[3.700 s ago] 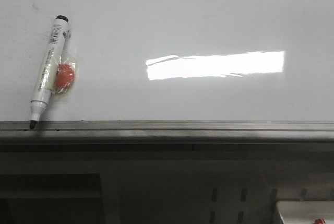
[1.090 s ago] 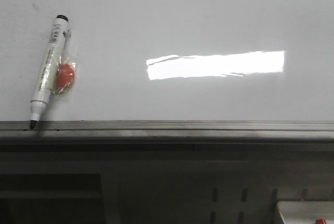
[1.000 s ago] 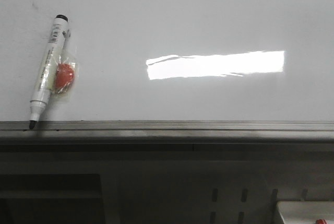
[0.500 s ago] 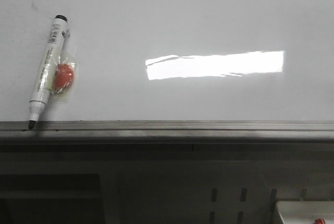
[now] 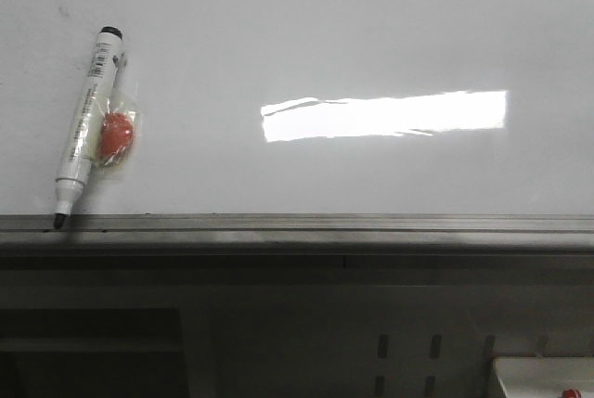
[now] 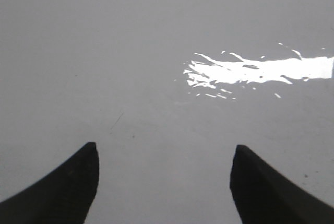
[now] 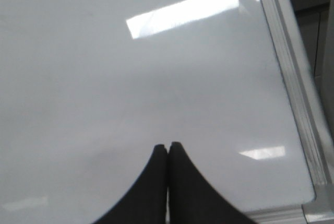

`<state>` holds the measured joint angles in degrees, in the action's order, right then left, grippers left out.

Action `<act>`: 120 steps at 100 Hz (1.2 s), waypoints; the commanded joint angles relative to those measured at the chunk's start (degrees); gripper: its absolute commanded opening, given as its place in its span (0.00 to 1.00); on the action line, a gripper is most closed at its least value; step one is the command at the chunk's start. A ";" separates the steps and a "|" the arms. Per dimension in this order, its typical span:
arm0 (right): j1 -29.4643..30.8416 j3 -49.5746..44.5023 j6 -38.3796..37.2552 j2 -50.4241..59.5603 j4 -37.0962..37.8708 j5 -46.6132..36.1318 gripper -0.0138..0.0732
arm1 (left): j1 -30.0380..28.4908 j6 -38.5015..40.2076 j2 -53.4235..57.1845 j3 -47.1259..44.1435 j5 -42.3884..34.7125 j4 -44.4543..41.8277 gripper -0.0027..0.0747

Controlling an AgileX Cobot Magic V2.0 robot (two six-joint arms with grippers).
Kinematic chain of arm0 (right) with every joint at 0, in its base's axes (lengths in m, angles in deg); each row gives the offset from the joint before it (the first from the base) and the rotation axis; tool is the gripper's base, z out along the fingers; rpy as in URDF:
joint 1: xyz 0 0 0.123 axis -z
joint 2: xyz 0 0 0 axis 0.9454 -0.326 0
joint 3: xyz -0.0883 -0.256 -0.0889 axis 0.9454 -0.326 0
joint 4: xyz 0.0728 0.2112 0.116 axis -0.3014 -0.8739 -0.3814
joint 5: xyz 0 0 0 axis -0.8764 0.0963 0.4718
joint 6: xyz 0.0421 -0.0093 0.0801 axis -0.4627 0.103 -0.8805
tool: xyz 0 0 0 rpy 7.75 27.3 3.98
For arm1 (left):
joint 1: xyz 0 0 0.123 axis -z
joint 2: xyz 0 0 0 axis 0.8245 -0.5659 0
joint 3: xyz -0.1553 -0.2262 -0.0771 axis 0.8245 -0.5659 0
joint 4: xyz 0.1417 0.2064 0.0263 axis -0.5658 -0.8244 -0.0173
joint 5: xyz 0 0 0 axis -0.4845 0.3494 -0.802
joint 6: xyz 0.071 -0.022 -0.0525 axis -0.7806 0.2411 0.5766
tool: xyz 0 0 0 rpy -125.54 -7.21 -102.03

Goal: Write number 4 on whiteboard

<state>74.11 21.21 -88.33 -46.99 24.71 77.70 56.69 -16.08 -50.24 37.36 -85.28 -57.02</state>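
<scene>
The whiteboard (image 5: 306, 36) fills the front view, glossy white with a bright glare bar and a grey edge rail (image 5: 306, 226). No number 4 shows on it. A white marker (image 5: 83, 120) with a black tip lies at the left, tip on the rail, with a red ball in clear wrap (image 5: 115, 134) beside it. My left gripper (image 6: 164, 153) is open and empty over bare board (image 6: 156, 51). My right gripper (image 7: 167, 146) is shut and empty over the board (image 7: 130, 88) near its rail (image 7: 292, 78). Neither gripper shows in the front view.
Below the rail in the front view is a dark frame with slots (image 5: 408, 347) and a white box corner (image 5: 543, 378) at the lower right. A thin faint scratch (image 6: 116, 121) marks the board in the left wrist view.
</scene>
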 commanded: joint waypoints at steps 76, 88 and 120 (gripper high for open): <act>0.26 1.84 -0.02 -0.88 1.76 -2.51 0.08 | 39.59 7.88 -29.89 9.68 -7.14 12.49 0.63; 0.26 1.84 -0.02 -0.88 1.76 -2.51 0.08 | 39.75 7.88 -31.75 9.68 -7.02 12.49 0.63; 0.10 2.29 0.11 -0.88 1.76 -0.45 0.08 | 39.75 7.52 -34.52 9.68 -8.03 11.93 0.01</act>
<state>74.18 21.21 -88.33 -47.13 26.03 79.80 96.45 -8.67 -85.03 45.23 -88.24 -44.86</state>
